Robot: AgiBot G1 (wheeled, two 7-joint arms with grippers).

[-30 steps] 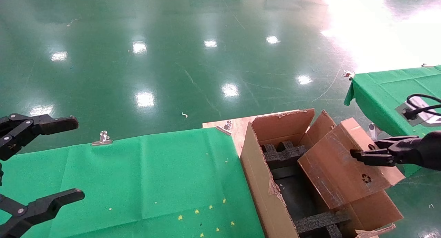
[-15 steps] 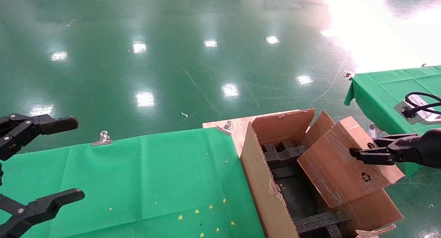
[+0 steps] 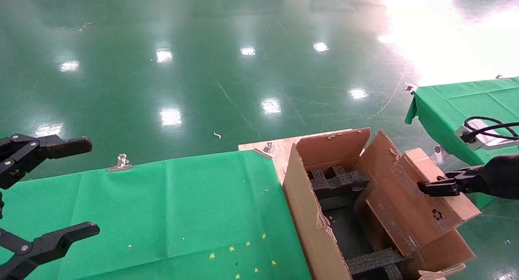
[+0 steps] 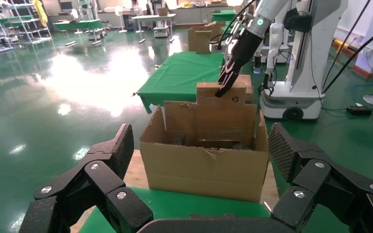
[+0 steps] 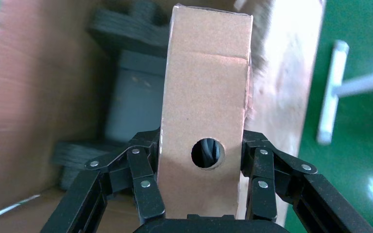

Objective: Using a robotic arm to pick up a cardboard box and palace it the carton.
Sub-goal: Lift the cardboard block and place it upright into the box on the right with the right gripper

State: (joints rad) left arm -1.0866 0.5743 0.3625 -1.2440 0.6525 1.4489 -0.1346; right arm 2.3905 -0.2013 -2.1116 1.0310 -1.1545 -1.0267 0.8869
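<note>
The small brown cardboard box [image 3: 409, 207] hangs tilted, its lower end inside the large open carton [image 3: 306, 219], above the black foam blocks [image 3: 338, 180]. My right gripper [image 3: 436, 187] is shut on the box's upper end. In the right wrist view its fingers [image 5: 148, 179] clamp both sides of the box [image 5: 204, 87], beside the round hole [image 5: 207, 154]. From the left wrist view, the white robotic arm [image 4: 260, 22] holds the box [image 4: 221, 104] over the carton [image 4: 204, 167]. My left gripper [image 3: 91, 185] hovers open at the far left, over the green table.
A green-clothed table [image 3: 170, 207] fastened with metal clips [image 3: 121, 162] lies left of the carton, which stands on a wooden board [image 3: 279, 148]. A second green table [image 3: 454, 105] is behind my right arm. Glossy green floor lies beyond.
The right gripper has lowered the box and tipped it steeper, so its lower end sits deeper in the carton. The left gripper has not moved.
</note>
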